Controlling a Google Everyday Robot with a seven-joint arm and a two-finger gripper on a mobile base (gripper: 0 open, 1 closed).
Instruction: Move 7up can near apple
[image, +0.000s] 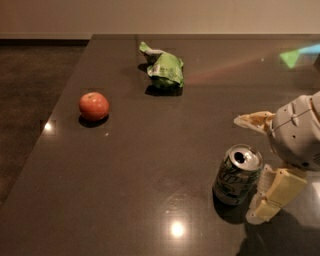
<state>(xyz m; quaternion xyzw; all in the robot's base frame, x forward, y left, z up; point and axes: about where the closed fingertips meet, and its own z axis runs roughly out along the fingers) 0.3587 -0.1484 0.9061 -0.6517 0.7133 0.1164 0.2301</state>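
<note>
Standing upright, the 7up can (236, 176) is just beside the spread hand (247, 167).

Dim light, glare spots, pincer (248, 168) lower right

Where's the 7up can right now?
The 7up can stands near-right on the table, the open gripper at its right side; the apple lies far left.

Dark glossy table (150, 165) (ceiling-light glints), pale wall (150, 15).
</note>
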